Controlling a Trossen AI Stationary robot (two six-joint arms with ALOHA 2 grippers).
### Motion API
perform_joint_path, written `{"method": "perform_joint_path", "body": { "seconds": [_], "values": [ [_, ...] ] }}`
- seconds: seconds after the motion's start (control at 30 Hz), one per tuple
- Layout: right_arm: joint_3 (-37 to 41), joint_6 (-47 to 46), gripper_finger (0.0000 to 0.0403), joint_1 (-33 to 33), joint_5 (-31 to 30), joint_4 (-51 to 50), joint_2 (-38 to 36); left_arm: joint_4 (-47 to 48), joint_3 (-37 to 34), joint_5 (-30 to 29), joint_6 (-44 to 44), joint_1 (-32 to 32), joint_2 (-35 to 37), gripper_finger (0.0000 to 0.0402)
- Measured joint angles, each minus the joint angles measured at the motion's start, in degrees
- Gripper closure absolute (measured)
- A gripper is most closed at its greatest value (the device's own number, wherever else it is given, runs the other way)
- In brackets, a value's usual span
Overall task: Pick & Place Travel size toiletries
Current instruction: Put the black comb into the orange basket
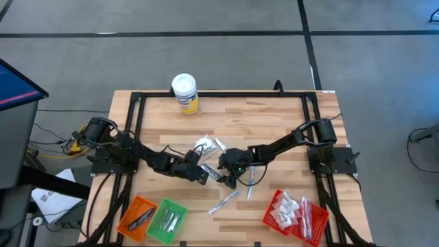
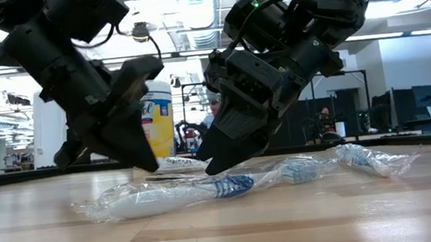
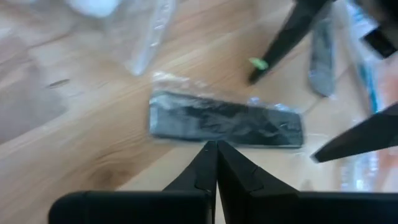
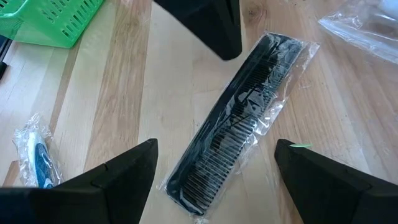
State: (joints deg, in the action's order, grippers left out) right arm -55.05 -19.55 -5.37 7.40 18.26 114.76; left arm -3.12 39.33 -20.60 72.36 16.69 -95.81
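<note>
Right end effector poised wide over the wrapped black comb at table centre; left end effector shut and empty just beside it.

Left of the comb (image 4: 239, 121), the left end effector (image 3: 216, 163) points its closed fingertips at the wrapper's long edge, holding nothing, its arm reaching low from the table's left side. The comb lies flat on the table (image 1: 274, 116), sealed in clear film. Right of it, the right end effector (image 4: 214, 171) hangs tilted downward, fingers (image 4: 115, 171) spread wide astride the comb, not yet gripping. Risk, in my judgement: the two end effectors stand very near and could collide on descent; the slick film may slip, or the fingers may pinch only wrapper. A wrapped toothbrush (image 2: 175, 195) near the comb could be dragged along.
</note>
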Motion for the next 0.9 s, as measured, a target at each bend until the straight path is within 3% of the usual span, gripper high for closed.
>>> {"method": "perform_joint_path", "body": {
  "seconds": [0.9],
  "values": [
    [-0.02, 0.17, 0.0081, 0.00, -0.02, 0.00, 0.00, -0.01, 0.00, 1.72, -2.03, -1.42, -0.06, 0.0401]
  ]
}}
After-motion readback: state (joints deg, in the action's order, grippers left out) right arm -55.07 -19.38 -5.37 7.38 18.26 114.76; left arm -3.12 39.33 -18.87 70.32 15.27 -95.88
